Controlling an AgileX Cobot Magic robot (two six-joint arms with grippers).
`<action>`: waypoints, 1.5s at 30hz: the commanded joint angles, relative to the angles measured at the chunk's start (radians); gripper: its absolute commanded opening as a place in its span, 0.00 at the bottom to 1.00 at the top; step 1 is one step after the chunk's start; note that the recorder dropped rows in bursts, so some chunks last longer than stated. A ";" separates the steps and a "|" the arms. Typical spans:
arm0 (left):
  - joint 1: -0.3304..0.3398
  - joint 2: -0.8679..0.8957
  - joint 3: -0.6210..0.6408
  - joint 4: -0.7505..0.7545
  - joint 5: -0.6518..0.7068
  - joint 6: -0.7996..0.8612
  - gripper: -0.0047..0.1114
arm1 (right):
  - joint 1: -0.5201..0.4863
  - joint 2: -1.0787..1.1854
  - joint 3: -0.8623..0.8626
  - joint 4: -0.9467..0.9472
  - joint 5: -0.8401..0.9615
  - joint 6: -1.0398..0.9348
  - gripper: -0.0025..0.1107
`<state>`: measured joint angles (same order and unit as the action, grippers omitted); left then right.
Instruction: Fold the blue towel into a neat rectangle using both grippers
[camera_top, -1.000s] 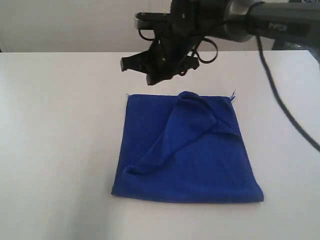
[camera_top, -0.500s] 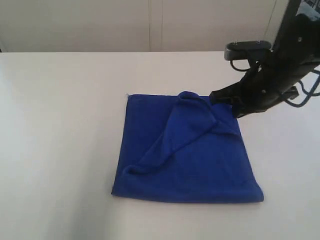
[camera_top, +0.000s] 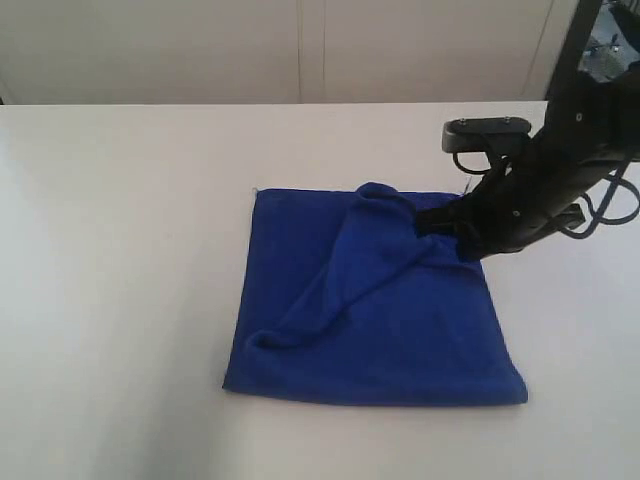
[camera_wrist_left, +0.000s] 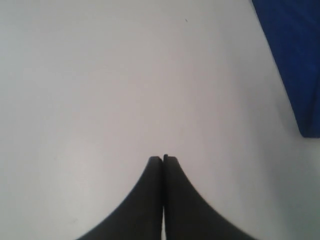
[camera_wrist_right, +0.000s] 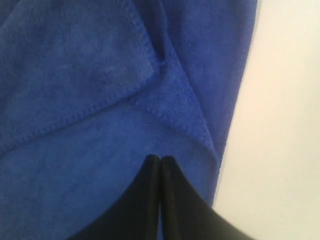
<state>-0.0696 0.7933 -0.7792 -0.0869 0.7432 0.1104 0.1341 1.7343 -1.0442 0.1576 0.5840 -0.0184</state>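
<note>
The right fingers (camera_wrist_right: 150, 200) have swung across and down: closed, holding nothing, they now sit over the rumpled fold of the blue towel (camera_top: 380, 330). The left fingers (camera_wrist_left: 150, 200) are shut too, with the towel off to their side on the desk (camera_top: 120, 250). Shut tips could just drag the lump (messier fold).

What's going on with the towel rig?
The blue towel lies on the white table, roughly square but with a bunched diagonal ridge, so it is not neatly folded yet. The right hand is shut, with its tips at the towel's far right corner; no cloth shows between them. The left hand is shut too, over bare table beside the towel's edge.
</note>
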 joint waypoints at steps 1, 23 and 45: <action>-0.001 -0.009 0.001 -0.006 -0.023 -0.001 0.04 | -0.014 -0.004 0.018 0.003 -0.014 -0.013 0.02; -0.380 0.451 -0.039 -0.479 -0.379 0.273 0.04 | -0.270 -0.108 0.018 0.340 0.070 -0.277 0.02; -0.764 1.433 -1.211 0.129 -0.131 -0.189 0.04 | -0.448 -0.108 0.018 0.407 -0.016 -0.273 0.02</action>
<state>-0.8100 2.1853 -1.9224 0.0504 0.5823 -0.0690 -0.3088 1.6339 -1.0277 0.5623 0.5832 -0.2797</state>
